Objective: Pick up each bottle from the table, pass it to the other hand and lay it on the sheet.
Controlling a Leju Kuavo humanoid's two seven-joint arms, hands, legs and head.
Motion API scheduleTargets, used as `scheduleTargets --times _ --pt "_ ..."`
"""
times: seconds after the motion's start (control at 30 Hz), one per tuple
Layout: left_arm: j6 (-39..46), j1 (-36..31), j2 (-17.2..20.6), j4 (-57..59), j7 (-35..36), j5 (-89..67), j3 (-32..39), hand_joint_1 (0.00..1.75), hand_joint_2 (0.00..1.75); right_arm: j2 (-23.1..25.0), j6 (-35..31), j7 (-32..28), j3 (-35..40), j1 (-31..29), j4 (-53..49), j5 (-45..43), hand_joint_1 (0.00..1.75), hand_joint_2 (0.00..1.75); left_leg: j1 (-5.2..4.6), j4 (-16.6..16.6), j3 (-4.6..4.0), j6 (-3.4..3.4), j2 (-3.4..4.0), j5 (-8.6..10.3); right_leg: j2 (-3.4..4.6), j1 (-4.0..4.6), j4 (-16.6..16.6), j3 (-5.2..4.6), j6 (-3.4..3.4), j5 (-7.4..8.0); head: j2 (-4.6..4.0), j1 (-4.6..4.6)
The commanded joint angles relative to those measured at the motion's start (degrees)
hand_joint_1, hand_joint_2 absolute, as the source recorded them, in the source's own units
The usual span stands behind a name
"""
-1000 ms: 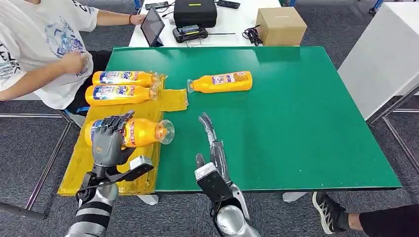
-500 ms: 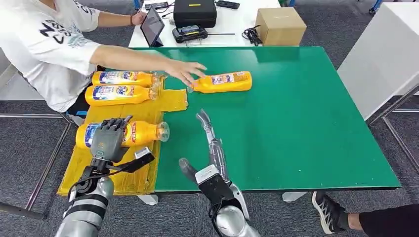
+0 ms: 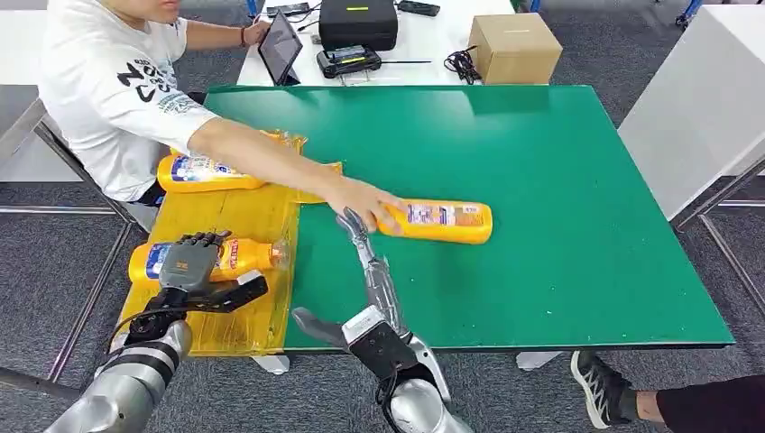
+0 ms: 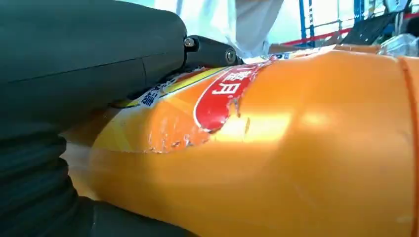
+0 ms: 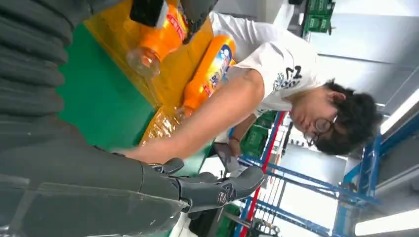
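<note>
Left hand (image 3: 187, 263) grips your orange plastic labelled bottle (image 3: 236, 256) lying on the yellow sheet (image 3: 236, 209); right hand (image 3: 365, 271) reaches empty, fingers straight, near a person's hand (image 3: 364, 201) on another orange bottle (image 3: 444, 220).

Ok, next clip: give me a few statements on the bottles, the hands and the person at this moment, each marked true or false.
1. The left hand grips a bottle over the yellow sheet. True.
2. The right hand holds a bottle. False: it holds nothing, fingers stretched out.
3. The person's hand touches the bottle on the green table. True.
4. A cardboard box stands on the green table. False: it stands on the white table behind.
</note>
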Motion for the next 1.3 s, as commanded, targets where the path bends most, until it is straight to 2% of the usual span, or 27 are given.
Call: scheduleTargets --times 0.03,0.2,0.23,0.27,0.3,0.47,0.53,0.67,0.8,0.9,0.97,1.1,1.13,1.3 --pt "-2.27 -3.26 3.37 8.92 1.72 -0.69 -4.85 1.75 1.75 -1.43 0.41 0.41 1.98 -1.72 3.29 -0.13 0.00 1.75 0.09 -0.05 0.26 -0.09 0.16 -0.06 0.12 0.10 -0.07 0.21 -0.12 0.00 0.00 -0.02" --pt "-6.85 -3.73 3.40 9.48 -0.34 1.28 -4.08 1.73 1.75 -1.02 0.19 0.39 1.75 -1.60 4.29 0.21 0.00 1.75 0.12 -0.07 0.38 -0.11 0.19 -0.07 0.15 0.14 -0.11 0.31 -0.14 0.01 0.00 -0.02" --pt "-9.71 -4.02 3.48 9.87 -1.86 1.86 -4.04 0.79 1.75 -1.04 0.31 0.26 1.69 -1.69 4.27 0.19 0.00 1.75 0.09 -0.06 0.39 -0.09 0.17 -0.06 0.14 0.11 -0.08 0.32 -0.11 0.00 0.00 -0.02" --pt "-9.71 -4.02 3.48 9.87 -1.86 1.86 -4.04 0.03 1.75 -1.04 0.31 0.26 1.69 -1.69 4.27 0.19 0.00 1.75 0.09 -0.08 0.42 -0.10 0.16 -0.05 0.12 0.12 -0.10 0.37 -0.11 0.00 0.00 0.00" --pt "-13.68 -4.19 3.30 9.92 -2.61 3.12 -3.31 0.00 0.00 -1.02 0.51 0.21 1.60 -1.77 4.19 0.23 0.00 1.75 0.03 -0.07 0.38 -0.06 0.11 -0.02 0.09 0.06 -0.04 0.32 -0.06 0.00 0.00 -0.02" --pt "-28.21 -3.63 2.50 9.28 -7.28 10.16 -0.51 0.00 0.00 -0.74 2.14 0.61 1.25 -2.28 5.19 0.45 0.00 1.75 0.00 -0.11 0.52 -0.05 0.10 -0.02 0.09 0.06 -0.06 0.50 -0.06 0.00 0.00 -0.02" --pt "-29.63 -3.20 2.41 8.87 -8.11 12.48 0.37 0.00 0.00 -0.59 2.22 0.61 1.14 -2.34 5.48 0.44 0.00 1.75 0.04 -0.16 0.67 -0.07 0.23 -0.04 0.20 0.08 -0.13 0.62 -0.09 0.02 0.00 -0.02" --pt "-29.63 -3.20 2.41 8.87 -8.11 12.48 0.37 0.00 0.00 -0.59 2.22 0.61 1.14 -2.34 5.48 0.44 0.00 1.75 -0.04 -0.17 0.85 -0.05 -0.11 0.00 -0.11 -0.03 -0.11 0.91 -0.07 -0.05 0.00 -0.04" --pt "-36.24 -2.84 2.83 8.60 -10.55 17.70 1.23 0.00 0.00 -0.60 2.75 0.37 1.43 -2.97 6.37 0.24 0.00 1.75 -0.04 -0.13 0.93 -0.03 -0.41 0.03 -0.28 -0.04 -0.09 1.06 0.04 -0.15 0.00 -0.04" --pt "-38.26 -2.15 3.59 8.13 -11.97 20.11 1.04 0.00 0.00 -0.46 3.10 0.16 1.24 -3.45 7.39 -0.35 0.00 1.75 0.00 -0.23 0.97 -0.04 -0.30 0.10 -0.17 0.01 -0.20 1.08 -0.03 -0.03 0.00 -0.04" --pt "-40.79 -1.97 4.30 8.48 -12.25 21.43 0.83 0.00 0.00 -0.40 3.30 -0.03 1.08 -3.66 7.80 -0.77 0.00 1.75 -0.04 -0.17 1.17 -0.03 -0.53 0.09 -0.45 -0.04 -0.12 1.32 0.02 -0.13 0.00 -0.04" --pt "-40.96 -1.80 4.52 8.40 -12.32 21.58 0.74 0.00 0.00 -0.40 3.32 -0.06 1.07 -3.70 7.88 -0.80 0.00 1.75 -0.06 -0.16 1.22 -0.02 -0.68 0.15 -0.60 -0.06 -0.08 1.41 0.03 -0.15 0.00 -0.04" --pt "-40.96 -1.80 4.52 8.40 -12.32 21.58 0.74 0.00 0.00 -0.40 3.32 -0.06 1.07 -3.70 7.88 -0.80 0.00 1.75 -0.02 -0.24 1.15 -0.07 -0.48 0.22 -0.42 -0.01 -0.20 1.30 -0.02 -0.02 0.00 -0.04" --pt "-43.95 -1.08 5.79 7.97 -13.55 24.85 0.42 0.00 0.00 -0.25 3.35 -0.14 0.93 -3.91 8.56 -1.19 0.00 1.75 -0.05 -0.19 1.26 -0.06 -0.55 0.17 -0.50 -0.04 -0.11 1.43 0.00 -0.09 0.00 -0.02"
